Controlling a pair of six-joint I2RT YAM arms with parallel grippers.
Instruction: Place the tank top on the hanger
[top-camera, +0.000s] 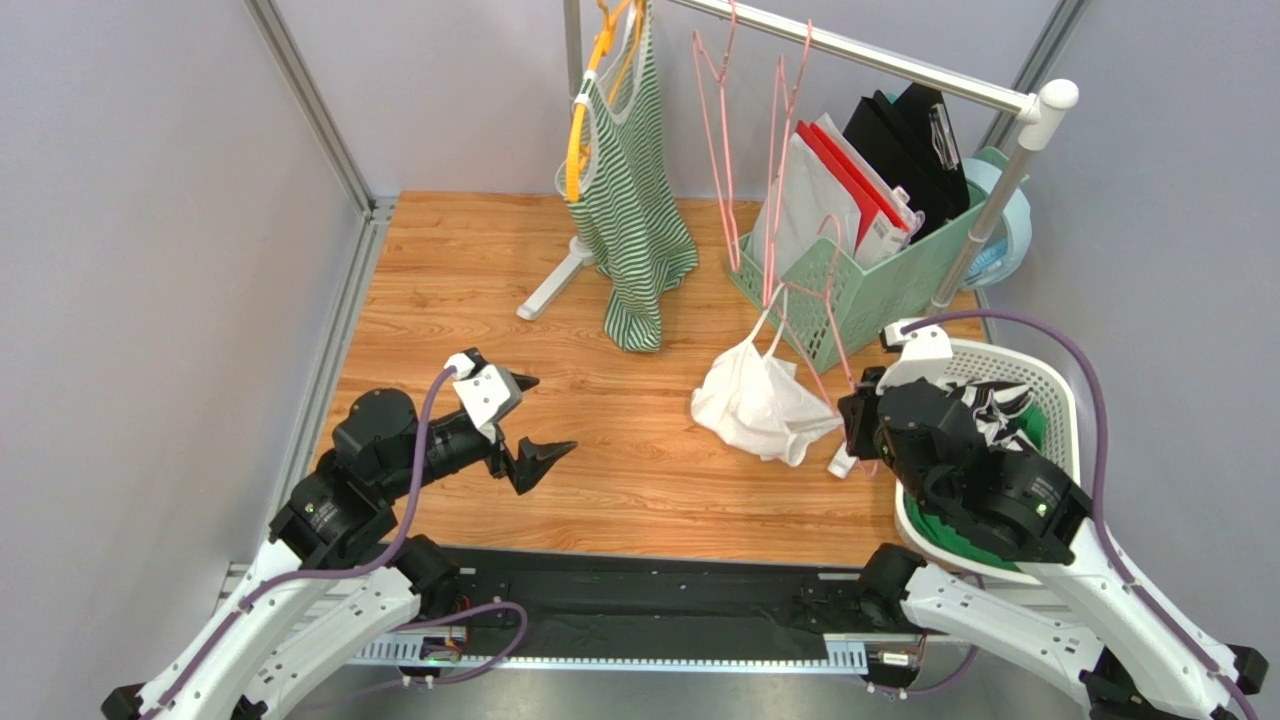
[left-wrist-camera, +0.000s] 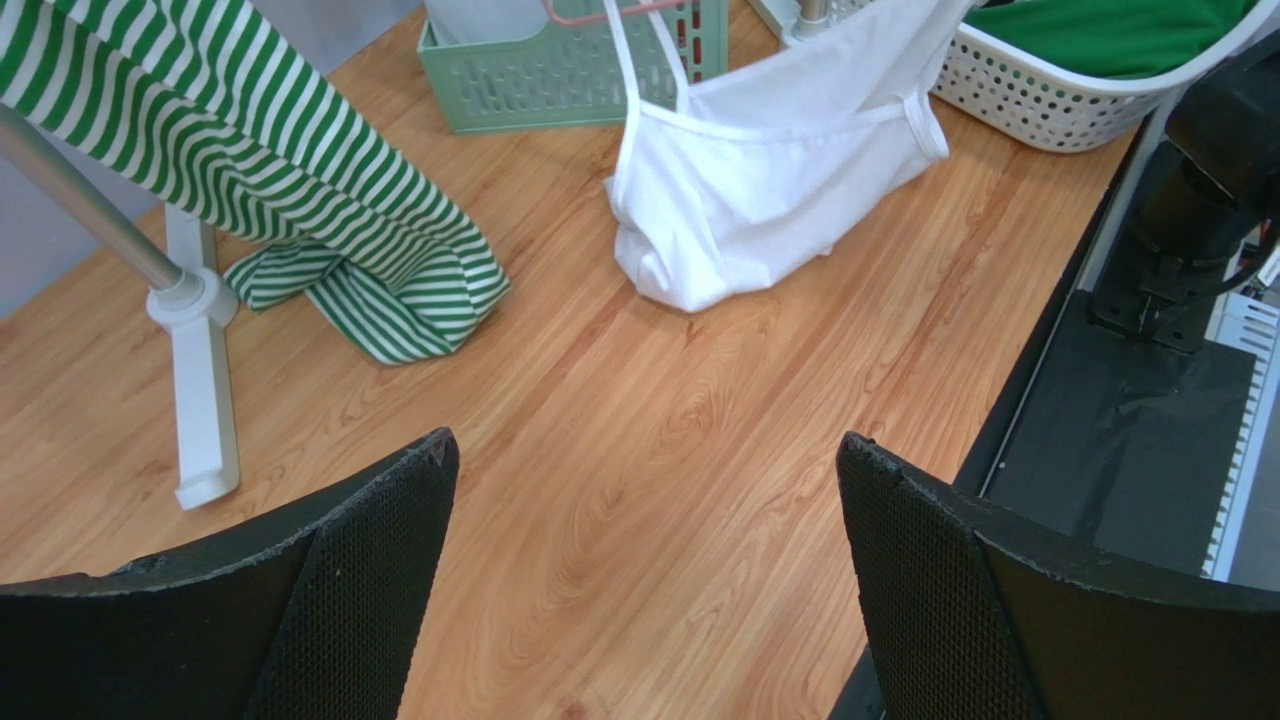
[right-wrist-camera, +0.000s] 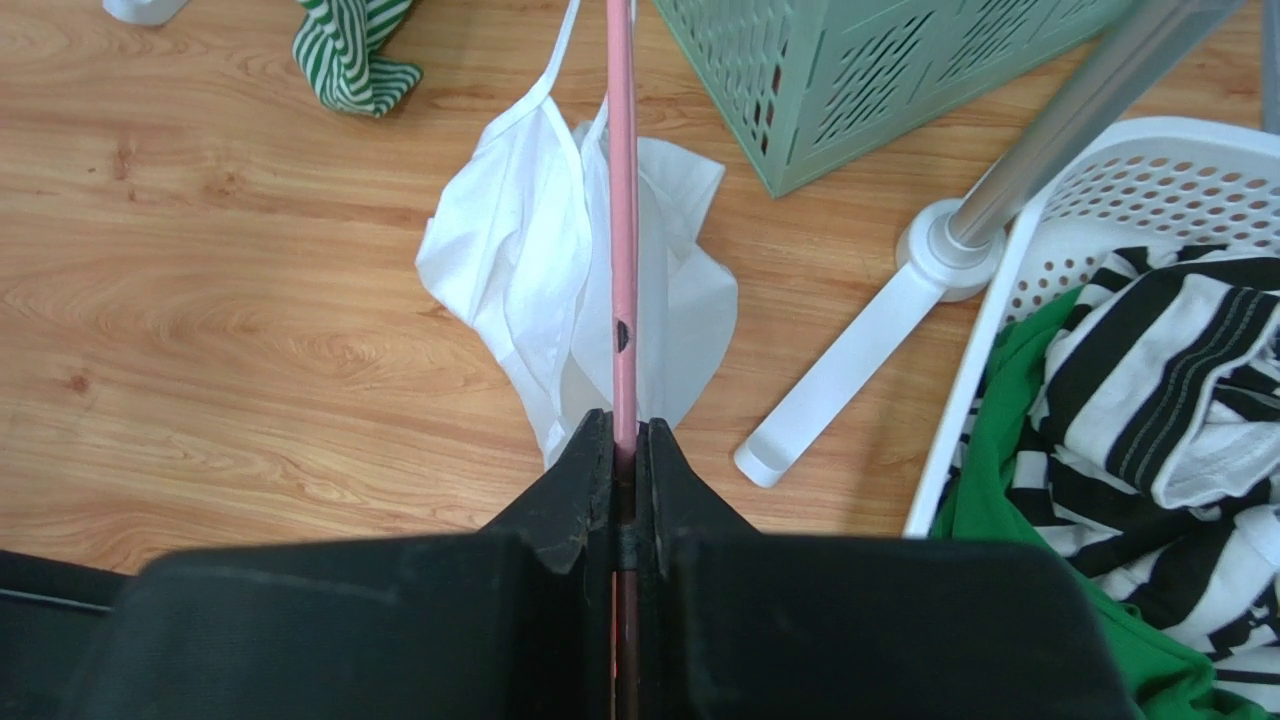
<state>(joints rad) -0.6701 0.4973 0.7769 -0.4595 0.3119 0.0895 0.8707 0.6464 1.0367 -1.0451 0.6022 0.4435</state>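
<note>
The white tank top (top-camera: 759, 402) hangs bunched above the wooden table, its narrow straps rising to a thin pink wire hanger (top-camera: 813, 368). My right gripper (top-camera: 854, 408) is shut on that hanger. In the right wrist view the pink wire (right-wrist-camera: 621, 225) runs straight out from between my closed fingers (right-wrist-camera: 624, 435) and across the white fabric (right-wrist-camera: 519, 255). My left gripper (top-camera: 553, 414) is open and empty above bare wood, left of the tank top. In the left wrist view its fingers (left-wrist-camera: 646, 443) stand wide apart, with the tank top (left-wrist-camera: 766, 165) farther off.
A green-and-white striped top (top-camera: 631, 195) hangs on a yellow hanger from the clothes rail (top-camera: 887, 60), beside spare pink hangers (top-camera: 718, 135). A green basket (top-camera: 857, 285) stands behind the tank top. A white laundry basket (top-camera: 1052, 375) of clothes is at right. The rail's white foot (right-wrist-camera: 842, 375) lies near my right gripper.
</note>
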